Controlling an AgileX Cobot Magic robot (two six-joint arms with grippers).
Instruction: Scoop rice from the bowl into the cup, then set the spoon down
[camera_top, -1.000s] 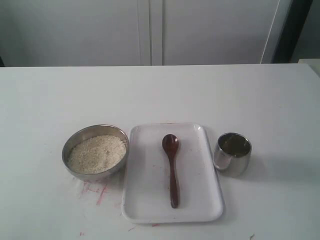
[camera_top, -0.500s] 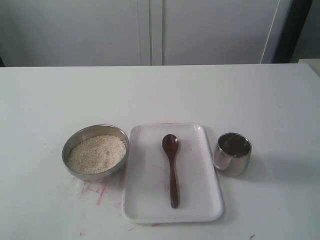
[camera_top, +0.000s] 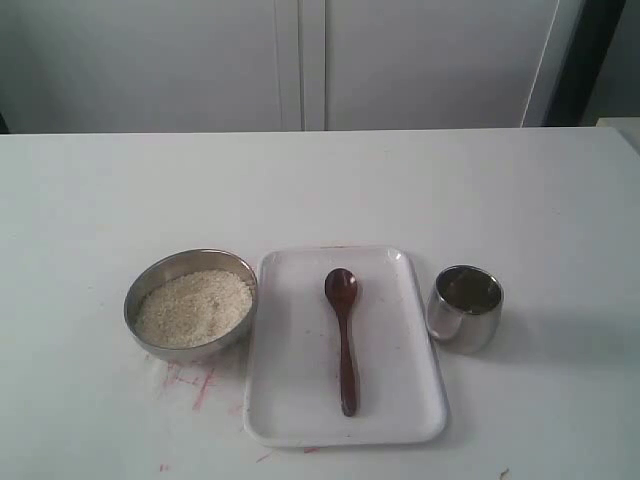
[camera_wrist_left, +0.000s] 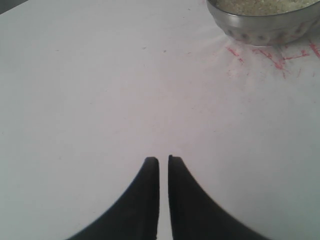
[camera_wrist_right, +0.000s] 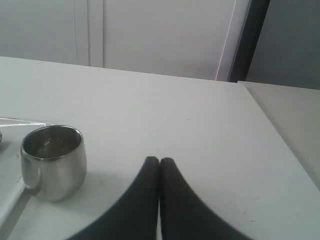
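Note:
The steel bowl sits left of the white tray and is filled with pale rice. On the tray lies the reddish-brown wooden spoon, scoop toward the back. The small steel cup stands right of the tray, upright. Neither gripper shows in the exterior view. In the left wrist view my left gripper is open and empty over bare table, with the bowl some way off. In the right wrist view my right gripper is shut and empty, apart from the cup.
Red scribbles mark the white table near the bowl. White cabinet doors stand behind the table's far edge. In the right wrist view the table's side edge runs past the gripper.

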